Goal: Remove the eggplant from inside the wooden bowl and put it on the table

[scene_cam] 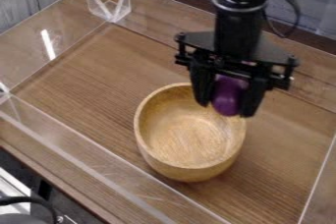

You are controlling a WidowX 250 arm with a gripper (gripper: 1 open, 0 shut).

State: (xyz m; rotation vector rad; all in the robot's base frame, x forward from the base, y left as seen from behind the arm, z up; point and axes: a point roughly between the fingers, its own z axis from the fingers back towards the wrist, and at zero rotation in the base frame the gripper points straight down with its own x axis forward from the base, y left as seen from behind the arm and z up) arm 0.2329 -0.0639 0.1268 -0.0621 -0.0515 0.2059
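Camera, tool (234, 98) vertical, gripping eggplant (229, 94)

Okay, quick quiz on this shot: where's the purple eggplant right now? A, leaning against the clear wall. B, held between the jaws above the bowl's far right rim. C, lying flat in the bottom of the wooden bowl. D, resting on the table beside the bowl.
B: the eggplant hangs clamped in the gripper, over the far right rim of the wooden bowl, whose inside is empty.
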